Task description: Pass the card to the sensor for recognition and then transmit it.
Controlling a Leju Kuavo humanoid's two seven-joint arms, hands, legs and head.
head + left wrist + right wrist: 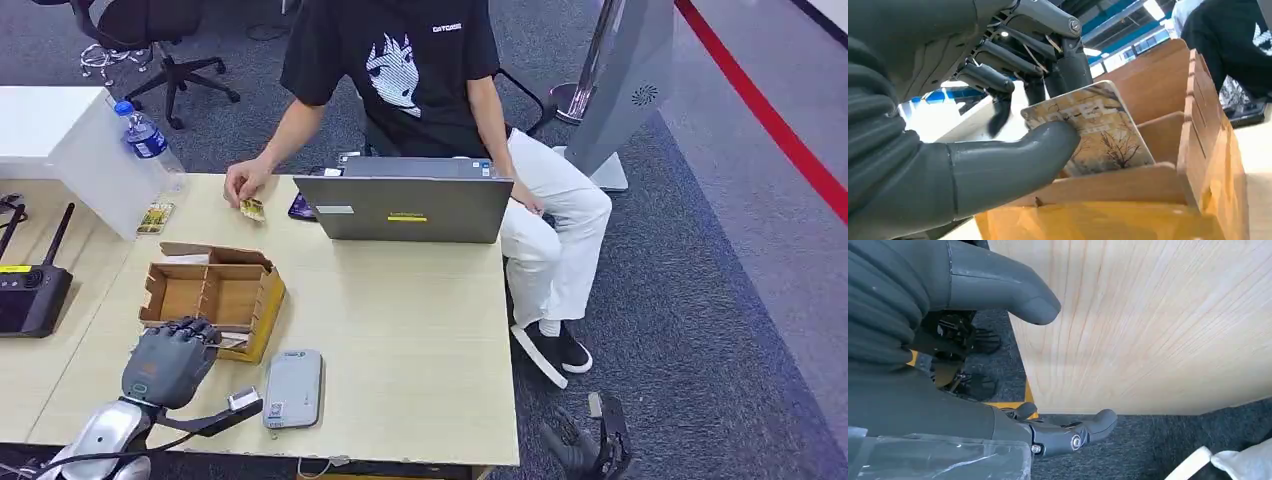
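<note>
Left hand (172, 358) is down at the near edge of the wooden divider box (215, 296), and the wrist view shows it pinching a card (1093, 131) between thumb and fingers, a yellowish card with bare trees printed on it, tilted and sitting just inside the box's nearest compartment. Right hand (998, 295) hangs off the table's right side over the carpet, by the table's wood-grain side, thumb out and fingers apart, nothing in it. Just beside the box, toward the near edge of the table (420, 350), lies the grey card sensor (294, 388), flat, apart from the hand. To the left, a black handheld controller (32, 290) with its antenna up. Further back, a grey laptop (410, 205) stands open, its lid facing us. Behind it sits a person in a black T-shirt (410, 70), whose hand (243, 183) is resting on the tabletop over another small card (252, 209). At the far left, a water bottle (148, 140) stands behind a white box (70, 140).
</note>
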